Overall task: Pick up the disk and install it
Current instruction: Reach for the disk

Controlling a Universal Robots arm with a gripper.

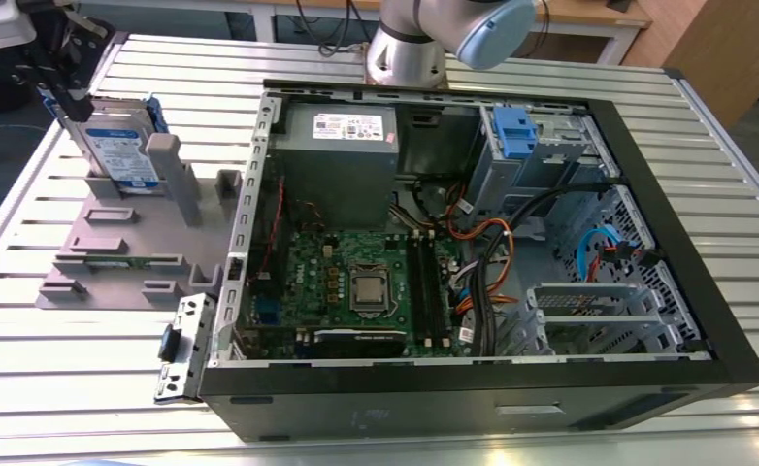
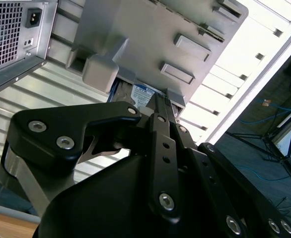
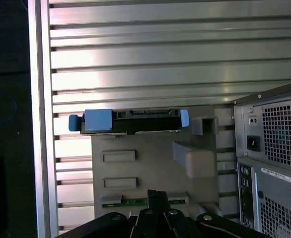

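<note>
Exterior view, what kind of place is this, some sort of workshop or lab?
Probably a robotics lab bench set up for computer assembly: an open computer case lies on a slatted metal table, the robot arm rises beyond it, and the disk stands on edge in a grey fixture beside it.

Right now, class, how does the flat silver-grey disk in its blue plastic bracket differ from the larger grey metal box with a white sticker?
The disk stands on edge in a grey fixture outside the computer case; the box sits inside it. The disk is slim and blue-framed; the box is bulkier, with no blue. Both are grey, rectangular and labelled.
</note>
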